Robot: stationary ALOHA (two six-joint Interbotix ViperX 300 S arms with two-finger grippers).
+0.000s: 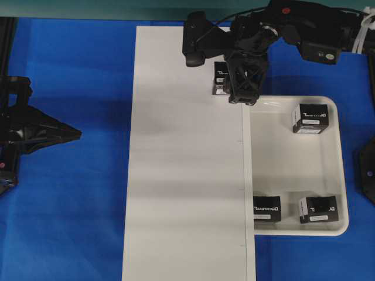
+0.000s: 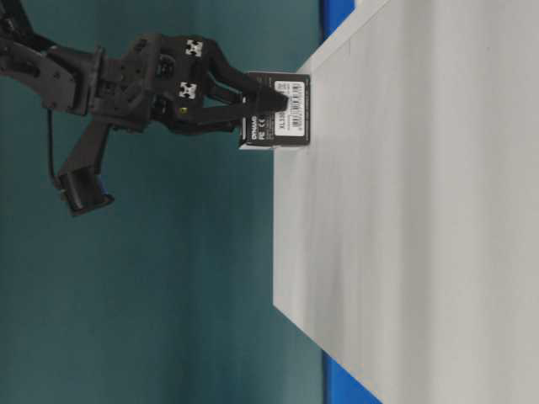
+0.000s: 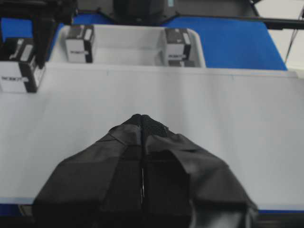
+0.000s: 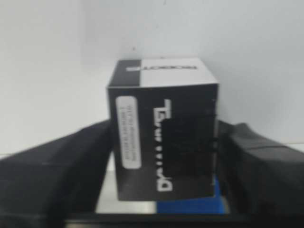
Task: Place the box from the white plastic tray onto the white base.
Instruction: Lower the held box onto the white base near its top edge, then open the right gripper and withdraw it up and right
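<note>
Four black boxes: one point(image 1: 220, 79) on the base point(image 1: 187, 175) at 12 o'clock, three in the tray point(image 1: 293, 170), at its 1 o'clock point(image 1: 310, 119), 5 o'clock point(image 1: 318, 209) and 7 o'clock point(image 1: 266, 208). One white base. One white tray. Two grippers: the right one point(image 1: 243, 100) at the scene's 12 o'clock, the left one point(image 1: 76, 134) at 9 o'clock. One blue table cover point(image 1: 70, 222).

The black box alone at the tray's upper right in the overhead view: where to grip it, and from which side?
Grip the black box by its left and right faces, coming straight down from above. It sits flat in the white plastic tray with free floor on the left but only a narrow gap on the right; the rim would probably block a level approach.
</note>
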